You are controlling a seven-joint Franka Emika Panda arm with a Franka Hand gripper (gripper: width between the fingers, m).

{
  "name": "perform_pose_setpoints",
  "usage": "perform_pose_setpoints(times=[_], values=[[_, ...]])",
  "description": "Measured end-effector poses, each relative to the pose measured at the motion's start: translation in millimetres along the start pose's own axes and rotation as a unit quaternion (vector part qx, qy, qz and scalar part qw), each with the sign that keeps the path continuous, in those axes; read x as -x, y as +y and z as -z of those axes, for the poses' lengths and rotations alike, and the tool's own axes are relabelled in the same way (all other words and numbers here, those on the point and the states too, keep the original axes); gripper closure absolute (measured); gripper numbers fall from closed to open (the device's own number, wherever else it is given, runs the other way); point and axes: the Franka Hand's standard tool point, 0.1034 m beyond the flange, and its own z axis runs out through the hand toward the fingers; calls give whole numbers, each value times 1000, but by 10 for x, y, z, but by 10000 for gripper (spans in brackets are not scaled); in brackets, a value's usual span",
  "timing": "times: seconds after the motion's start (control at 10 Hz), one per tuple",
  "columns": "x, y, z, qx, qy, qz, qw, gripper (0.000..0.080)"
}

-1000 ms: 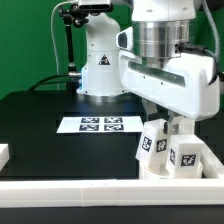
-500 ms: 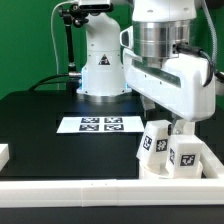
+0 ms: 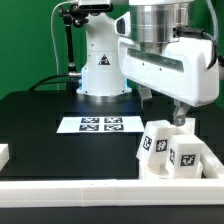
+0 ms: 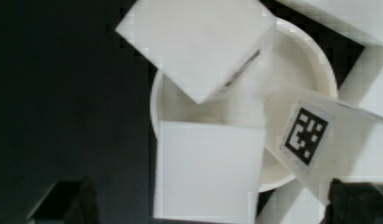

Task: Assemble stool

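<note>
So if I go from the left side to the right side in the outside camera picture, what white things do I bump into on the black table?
Small white block at the edge → flat white marker board → white tagged stool legs.

Wrist view, contents: round white seat lay on the black table, its curved rim visible. Three white blocky legs stood on it: one tilted leg; one plain-faced leg; one tagged leg bearing a black-and-white marker. Two dark blurred shapes at the frame's edge, possibly the fingertips.
</note>
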Motion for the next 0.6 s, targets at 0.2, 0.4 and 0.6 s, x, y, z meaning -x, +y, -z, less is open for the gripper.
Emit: perform_pose_setpoints(times=[0.2, 0.4, 0.6], values=[[20, -5, -16, 17, 26, 134, 990, 151], [55, -78, 26, 20, 48, 265, 963, 151], [64, -106, 49, 24, 57, 362, 930, 151]])
